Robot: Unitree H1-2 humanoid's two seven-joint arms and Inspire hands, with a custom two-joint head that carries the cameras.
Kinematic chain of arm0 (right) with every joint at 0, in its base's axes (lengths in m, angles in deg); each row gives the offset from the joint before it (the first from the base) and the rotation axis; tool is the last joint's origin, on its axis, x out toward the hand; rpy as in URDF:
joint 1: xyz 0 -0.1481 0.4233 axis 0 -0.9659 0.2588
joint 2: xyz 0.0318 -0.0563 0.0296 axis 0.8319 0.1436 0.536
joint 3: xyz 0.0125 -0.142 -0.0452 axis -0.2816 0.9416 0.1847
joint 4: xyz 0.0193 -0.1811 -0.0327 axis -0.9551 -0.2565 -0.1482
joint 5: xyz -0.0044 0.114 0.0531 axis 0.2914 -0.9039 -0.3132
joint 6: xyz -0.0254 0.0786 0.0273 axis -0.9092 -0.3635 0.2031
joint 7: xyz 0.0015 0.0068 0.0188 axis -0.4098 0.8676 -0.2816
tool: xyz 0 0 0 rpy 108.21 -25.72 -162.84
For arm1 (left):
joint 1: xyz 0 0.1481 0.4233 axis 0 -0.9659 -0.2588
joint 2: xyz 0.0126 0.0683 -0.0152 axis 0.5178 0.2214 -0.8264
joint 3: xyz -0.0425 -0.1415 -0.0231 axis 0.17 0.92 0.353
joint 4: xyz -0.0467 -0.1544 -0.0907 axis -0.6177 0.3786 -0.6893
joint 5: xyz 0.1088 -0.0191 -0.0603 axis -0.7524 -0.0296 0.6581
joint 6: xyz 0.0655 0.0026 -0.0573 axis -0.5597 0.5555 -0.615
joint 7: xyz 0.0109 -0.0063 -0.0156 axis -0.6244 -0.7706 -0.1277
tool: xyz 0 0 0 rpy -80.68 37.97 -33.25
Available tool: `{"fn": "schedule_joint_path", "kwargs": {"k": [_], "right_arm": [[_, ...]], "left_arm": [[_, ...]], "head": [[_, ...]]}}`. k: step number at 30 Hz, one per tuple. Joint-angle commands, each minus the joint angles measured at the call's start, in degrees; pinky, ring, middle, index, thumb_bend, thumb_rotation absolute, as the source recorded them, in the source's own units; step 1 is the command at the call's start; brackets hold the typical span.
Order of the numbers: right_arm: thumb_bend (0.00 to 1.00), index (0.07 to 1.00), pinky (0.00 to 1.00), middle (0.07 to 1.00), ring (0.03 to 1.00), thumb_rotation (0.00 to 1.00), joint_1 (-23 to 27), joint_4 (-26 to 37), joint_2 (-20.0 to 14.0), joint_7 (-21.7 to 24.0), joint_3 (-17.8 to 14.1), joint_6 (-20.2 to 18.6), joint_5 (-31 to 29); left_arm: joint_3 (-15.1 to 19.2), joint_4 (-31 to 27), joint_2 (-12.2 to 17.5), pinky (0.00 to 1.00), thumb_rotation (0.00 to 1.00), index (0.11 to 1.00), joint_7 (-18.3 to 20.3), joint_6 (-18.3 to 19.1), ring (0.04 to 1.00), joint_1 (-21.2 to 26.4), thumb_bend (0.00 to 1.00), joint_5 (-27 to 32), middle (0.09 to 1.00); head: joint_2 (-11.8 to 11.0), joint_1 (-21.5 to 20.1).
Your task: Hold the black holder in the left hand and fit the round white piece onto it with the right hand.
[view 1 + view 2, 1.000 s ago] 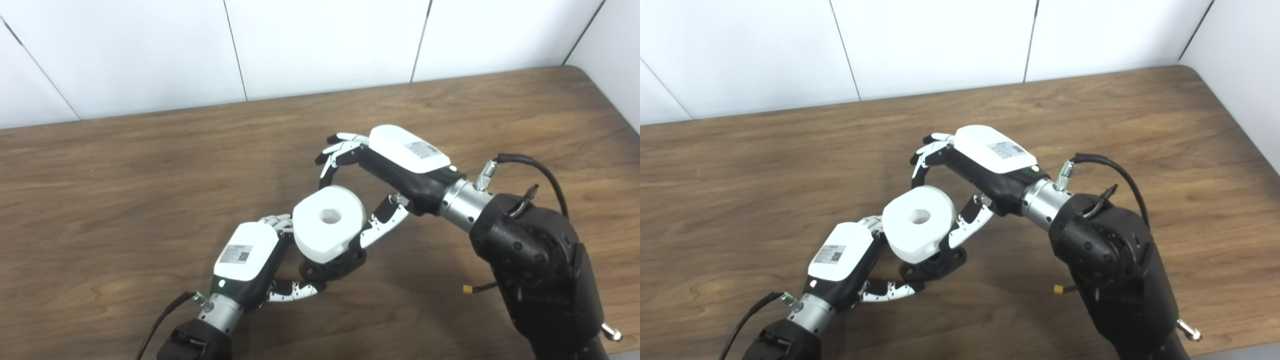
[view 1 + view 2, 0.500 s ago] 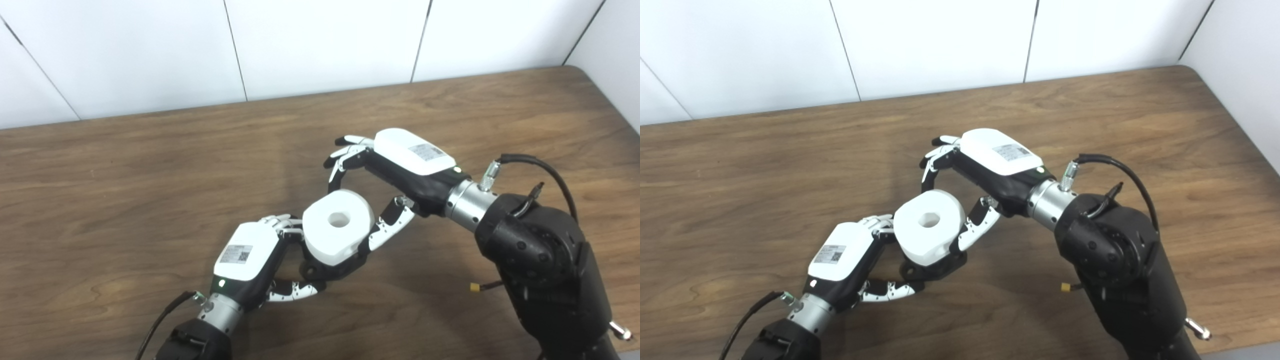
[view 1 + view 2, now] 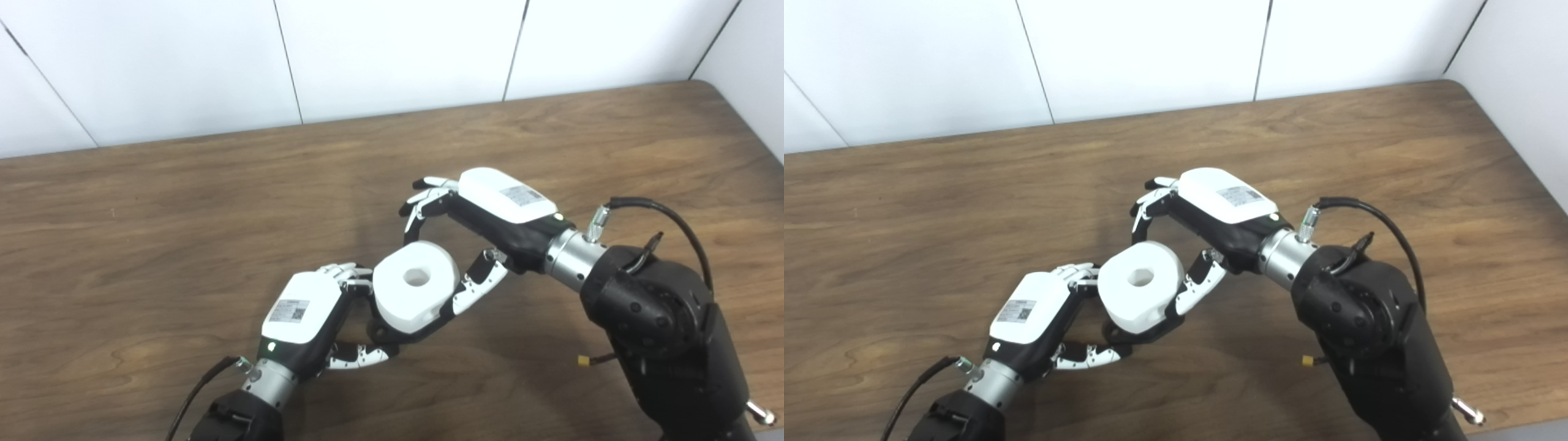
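Observation:
My left hand (image 3: 303,318) comes in low at the centre with its fingers shut on the black holder (image 3: 384,334). Only the holder's flat base shows, under the round white piece (image 3: 416,288). That piece is a thick disc with a hole in its top, and it sits low over the holder, hiding its upper part. My right hand (image 3: 490,217) reaches in from the right and is partly closed around the white piece, thumb (image 3: 474,291) against its right side and one fingertip at its far edge. I cannot tell how deep the piece sits.
The brown wooden table (image 3: 153,214) runs to a white panelled wall (image 3: 392,55) at the back. Its rounded corner (image 3: 729,92) lies at the upper right. A black cable (image 3: 661,211) loops off my right forearm.
My right hand has carried the white piece down and slightly right, so that it now sits lower over the black holder. My left hand and the holder have stayed in place.

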Motion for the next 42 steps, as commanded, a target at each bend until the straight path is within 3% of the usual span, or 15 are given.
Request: {"fn": "schedule_joint_path", "kwargs": {"k": [1, 42], "right_arm": [[0.52, 0.481, 0.77, 0.803, 0.928, 0.14, 1.2, 0.8, -0.2, -2.5, -0.3, 2.1, -0.2], [0.52, 0.481, 0.79, 0.806, 0.934, 0.13, -1.3, -1.4, -0.2, -5.7, 0.2, 5.4, 1.0]], "left_arm": [[-0.1, -0.5, 0.5, 0.84, 0.06, 0.487, 1.5, 0.4, 0.849, 0.2, 0.52, -0.2, 0.792], [0.5, -1.4, 0.6, 0.84, 0.06, 0.486, 2.4, 0.5, 0.846, 0.2, 0.52, -0.1, 0.788]], "head": [[0.0, 0.0], [0.9, -1.5]]}}
